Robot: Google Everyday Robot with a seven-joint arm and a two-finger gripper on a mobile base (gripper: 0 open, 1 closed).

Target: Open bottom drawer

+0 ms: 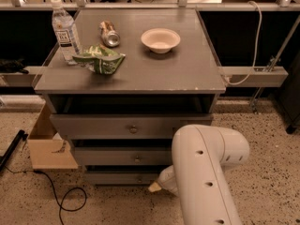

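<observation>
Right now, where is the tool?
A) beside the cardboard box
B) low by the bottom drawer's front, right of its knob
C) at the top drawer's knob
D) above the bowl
B: the tool sits low, near the floor, in front of the bottom drawer, just right of its knob.

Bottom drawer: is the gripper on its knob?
No: the gripper hangs right of and below the knob, near the lower edge of the bottom drawer.
</observation>
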